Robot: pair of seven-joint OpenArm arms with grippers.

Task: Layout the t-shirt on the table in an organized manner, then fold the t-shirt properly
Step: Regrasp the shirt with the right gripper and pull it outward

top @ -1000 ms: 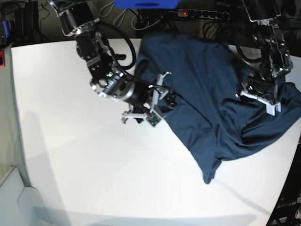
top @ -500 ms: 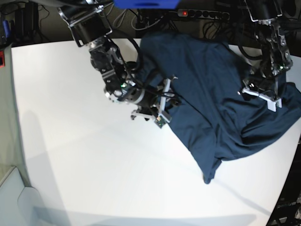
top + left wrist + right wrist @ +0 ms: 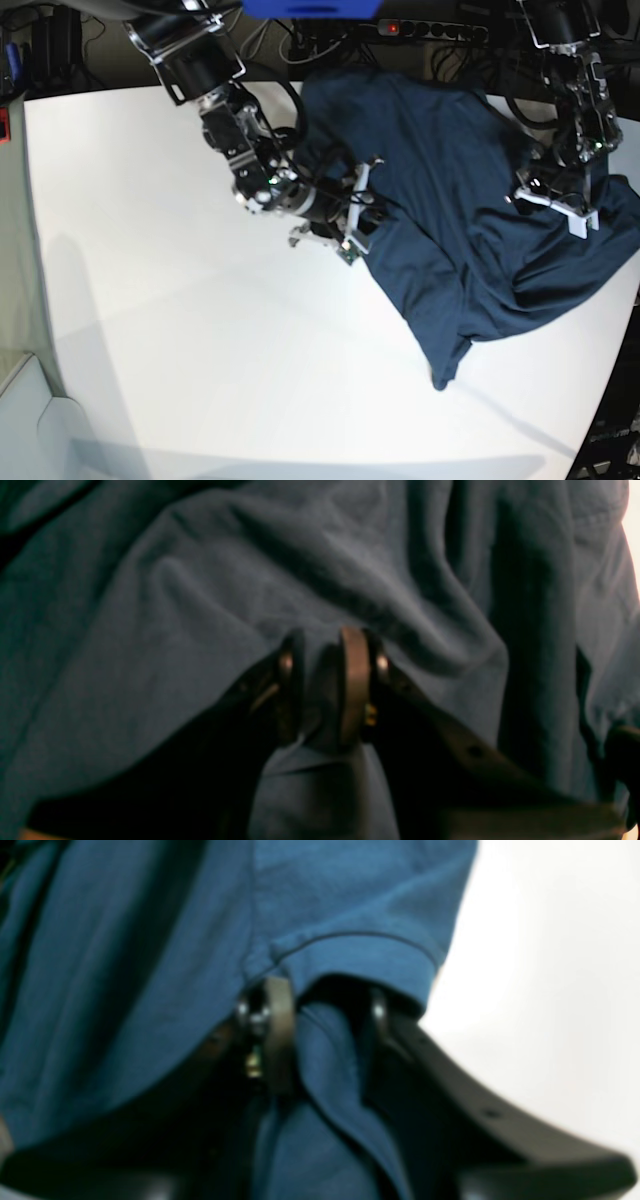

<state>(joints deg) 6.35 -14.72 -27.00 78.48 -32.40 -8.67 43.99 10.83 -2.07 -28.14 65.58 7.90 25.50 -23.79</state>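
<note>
The white table (image 3: 180, 350) carries your rumpled t-shirt (image 3: 450, 200) across its far side. Soft, limp cloth: grip hems. The left pincer (image 3: 322, 690) pinches a fold; the right pincer (image 3: 320, 1040), part-open, straddles the sleeve hem.

T-shirt (image 3: 455, 190): soft, matt, creased woven cloth. Table (image 3: 180, 340): smooth, matt white surface. Gripper fingers (image 3: 277, 1030): dark, smooth plastic.
</note>
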